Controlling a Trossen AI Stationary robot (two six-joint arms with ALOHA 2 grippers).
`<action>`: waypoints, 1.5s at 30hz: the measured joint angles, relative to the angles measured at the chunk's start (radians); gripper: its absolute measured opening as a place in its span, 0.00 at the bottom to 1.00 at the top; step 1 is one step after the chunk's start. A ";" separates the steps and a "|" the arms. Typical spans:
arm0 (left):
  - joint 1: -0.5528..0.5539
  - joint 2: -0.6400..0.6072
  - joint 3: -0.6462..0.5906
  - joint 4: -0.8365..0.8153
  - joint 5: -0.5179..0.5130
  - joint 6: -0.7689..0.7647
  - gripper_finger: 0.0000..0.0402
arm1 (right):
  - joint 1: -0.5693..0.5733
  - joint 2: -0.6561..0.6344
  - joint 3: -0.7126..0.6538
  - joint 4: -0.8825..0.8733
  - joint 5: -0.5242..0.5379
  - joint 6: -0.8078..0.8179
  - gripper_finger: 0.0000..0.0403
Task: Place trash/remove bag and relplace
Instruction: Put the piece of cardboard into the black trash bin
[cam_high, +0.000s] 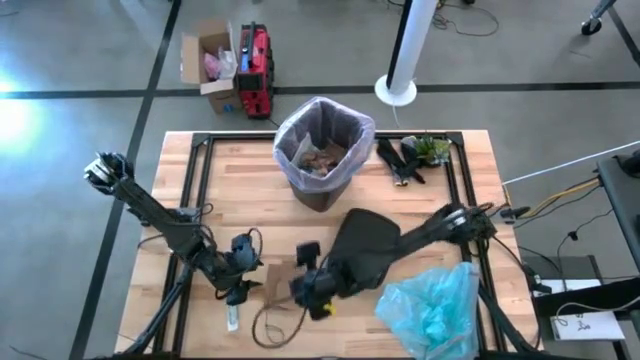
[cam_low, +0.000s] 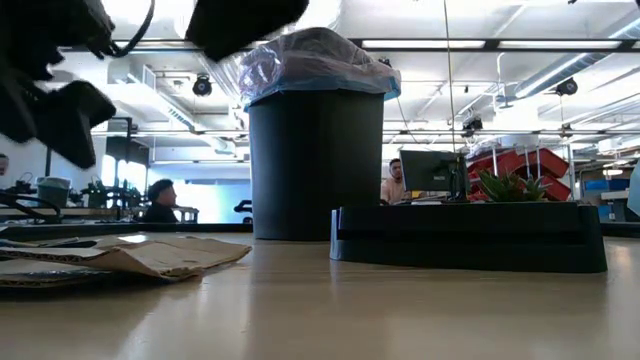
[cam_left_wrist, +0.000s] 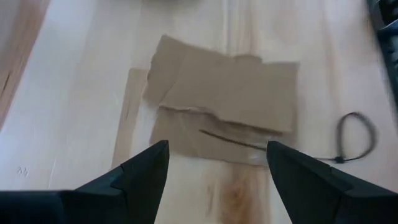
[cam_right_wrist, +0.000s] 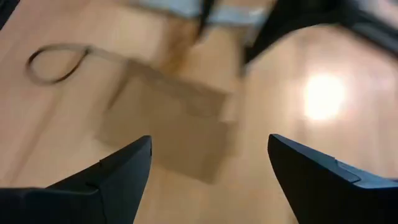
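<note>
Torn flat pieces of brown paper (cam_left_wrist: 224, 106) lie on the table's near middle, also showing in the high view (cam_high: 276, 276) and the right wrist view (cam_right_wrist: 168, 127). My left gripper (cam_left_wrist: 217, 146) hovers open over their left side. My right gripper (cam_right_wrist: 210, 140) hovers open over their right side, facing the left one. The black bin (cam_high: 320, 185) stands at the table's far middle. Its pale lavender liner (cam_high: 352, 125) is folded over the rim, with brown trash (cam_high: 322, 160) inside. The crinkly light blue bag (cam_high: 435, 305) lies at the near right corner.
A thin dark cord loop (cam_left_wrist: 357, 134) lies on the table just near of the paper. A black flat object (cam_high: 362, 240) sits under my right arm. A black-and-green clump (cam_high: 412, 153) lies right of the bin. People sit in the room beyond the table (cam_low: 160, 200).
</note>
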 joint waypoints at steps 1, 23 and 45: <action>0.000 0.020 0.000 0.009 0.000 0.000 0.64 | 0.005 0.023 0.000 0.021 -0.015 0.000 0.77; 0.008 0.351 0.000 0.281 -0.040 -0.002 0.35 | 0.038 0.236 0.022 0.138 -0.046 -0.128 0.76; 0.009 0.389 0.006 0.356 -0.027 -0.002 0.23 | 0.024 0.231 0.126 0.142 0.069 -0.147 0.12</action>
